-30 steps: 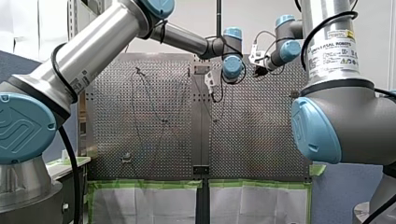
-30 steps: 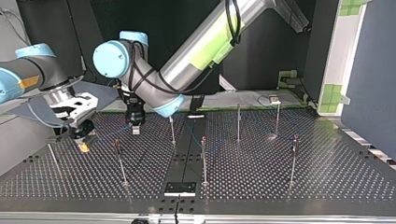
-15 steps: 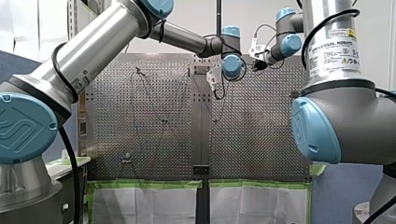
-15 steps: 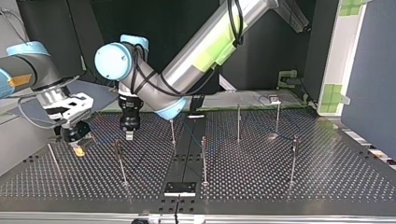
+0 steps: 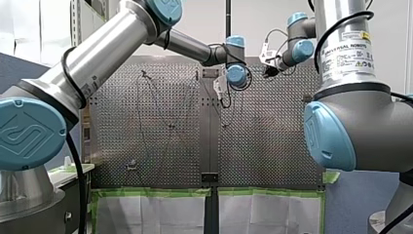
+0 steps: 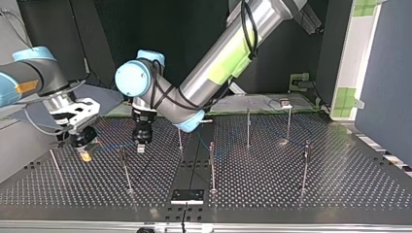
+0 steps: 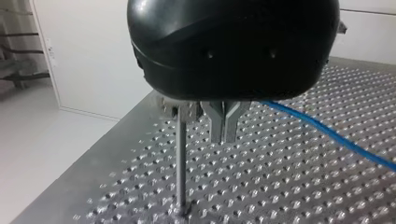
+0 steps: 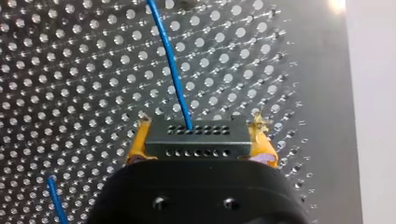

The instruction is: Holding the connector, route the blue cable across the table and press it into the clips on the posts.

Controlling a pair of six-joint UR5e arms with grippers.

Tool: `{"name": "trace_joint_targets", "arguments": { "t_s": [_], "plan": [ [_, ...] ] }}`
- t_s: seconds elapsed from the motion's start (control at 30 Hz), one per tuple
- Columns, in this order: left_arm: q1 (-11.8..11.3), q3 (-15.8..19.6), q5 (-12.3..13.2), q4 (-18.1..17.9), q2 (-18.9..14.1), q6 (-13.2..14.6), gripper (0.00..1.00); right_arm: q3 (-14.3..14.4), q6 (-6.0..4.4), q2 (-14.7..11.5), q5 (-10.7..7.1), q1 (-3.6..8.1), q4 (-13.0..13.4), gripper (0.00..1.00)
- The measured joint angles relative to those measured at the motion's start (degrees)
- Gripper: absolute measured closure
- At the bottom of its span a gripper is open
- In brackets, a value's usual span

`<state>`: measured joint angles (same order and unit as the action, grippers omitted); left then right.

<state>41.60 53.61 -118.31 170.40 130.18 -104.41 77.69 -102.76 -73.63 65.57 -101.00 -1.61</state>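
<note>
**A:** Grip first: who holds what?

**B:** My right gripper (image 8: 198,140) is clamped on a dark rectangular connector (image 8: 196,133) with two rows of small holes. The yellow pads (image 8: 139,144) squeeze it from both sides, low above the perforated metal table (image 8: 70,70). That is near the top view's left edge.

**A:** And the cable?

**B:** A thin blue cable (image 8: 170,60) leaves the connector's far face and runs ahead of the right gripper over the table. In the left wrist view a stretch of it passes over the perforations just beside the other gripper. Whether it touches those fingers I cannot tell.

**A:** That other gripper?

**B:** My left gripper (image 7: 224,135) is black with metal fingers (image 7: 215,123). It points straight down, the fingers drawn together with nothing seen between them. A thin upright metal post (image 7: 181,163) stands just beside it. In the top view it hangs between my right gripper and another such post (image 6: 180,138).

**A:** Is the blue cable seated on any post?

**B:** Too small to tell.
</note>
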Motion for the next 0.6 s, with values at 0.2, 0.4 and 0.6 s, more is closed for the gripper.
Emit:
{"name": "trace_joint_targets", "arguments": {
  "t_s": [0.2,0.4,0.6],
  "plan": [
    [-2.0,0.0,2.0,-0.7,0.2,0.0,1.0,-0.4,-0.01,0.7,0.0,0.67,0.2,1.0],
    [-3.1,0.0,3.3,-1.0,0.2,-0.1,1.0,-1.3,-0.01,1.3,-0.06,1.51,0.3,1.0],
    [-3.9,-0.1,5.0,-1.7,0.2,-0.1,1.0,-2.6,0.0,1.6,-0.84,2.01,0.3,1.0]
  ]
}}
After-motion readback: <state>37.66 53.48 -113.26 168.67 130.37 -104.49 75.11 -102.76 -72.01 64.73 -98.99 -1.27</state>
